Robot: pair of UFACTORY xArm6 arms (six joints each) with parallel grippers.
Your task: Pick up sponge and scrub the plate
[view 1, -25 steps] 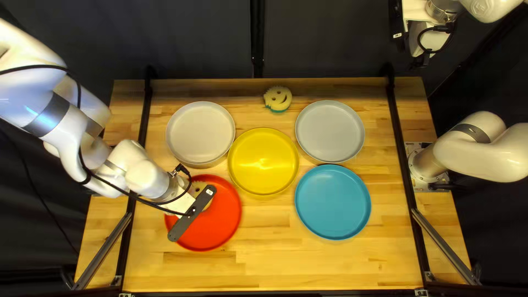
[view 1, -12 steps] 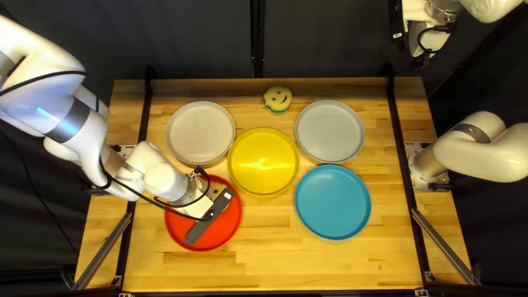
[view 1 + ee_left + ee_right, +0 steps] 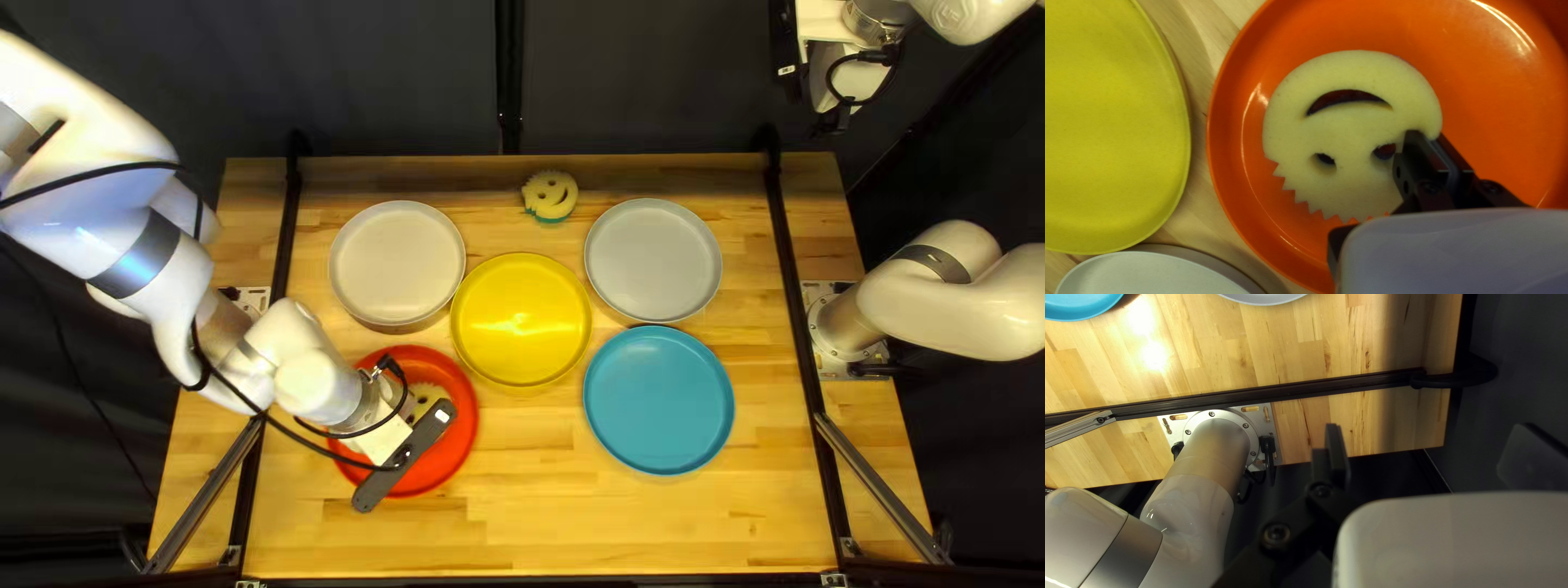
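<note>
Nearest: the red plate (image 3: 457, 436) on our worktop (image 3: 610, 523), with the smiley sponge (image 3: 1350, 128) inside its rim, broad face up. Our left tool (image 3: 1427, 136) is clamped on the sponge's edge beside one eye hole, one finger over the face side, the other outside. Step judged: scrubbing.

Handling (estimate): light, soft, springy, not fragile; the strip between eye and edge may fold or tear if dragged hard. Hold is off-centre, so the free side may lift or pivot; a deeper bite towards the middle would steer better. We would press gently, as the plate looks smooth and could skate. Contact under the sponge: cannot tell.

Farther: blue plate (image 3: 659, 401), yellow plate (image 3: 523, 316), white plate (image 3: 396, 261), grey plate (image 3: 653, 259); then a second sponge (image 3: 550, 196) by the far edge. Our right tool (image 3: 1433, 441), raised beyond that edge, has its fingers wide apart, holding nothing.
</note>
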